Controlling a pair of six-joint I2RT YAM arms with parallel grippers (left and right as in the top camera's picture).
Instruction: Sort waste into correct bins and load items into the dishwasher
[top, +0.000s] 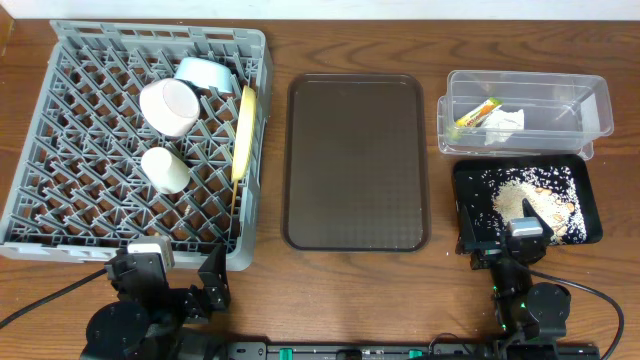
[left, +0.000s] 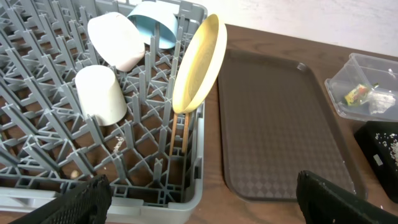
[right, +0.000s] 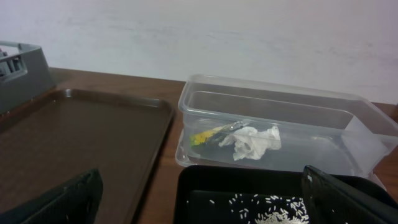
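The grey dish rack (top: 60, 150) holds the whitish-pink bowl (top: 170, 106), the light blue bowl (top: 208, 72), the white cup (top: 165, 169) and the yellow plate (top: 243, 130) standing on edge. The chopsticks (left: 185, 134) stand in the rack below the plate. The clear container (top: 560, 100) holds the napkin (top: 505, 125) and the snack wrapper (top: 476, 115). The black tray (top: 470, 215) holds rice scraps (top: 530, 195). My left gripper (left: 202, 205) is open and empty at the rack's near right corner. My right gripper (right: 202, 205) is open and empty over the black tray's near edge.
A large brown serving tray (top: 356, 160) lies between the rack and the bins. Both arm bases sit at the table's front edge. A pale wall stands behind the table in the right wrist view.
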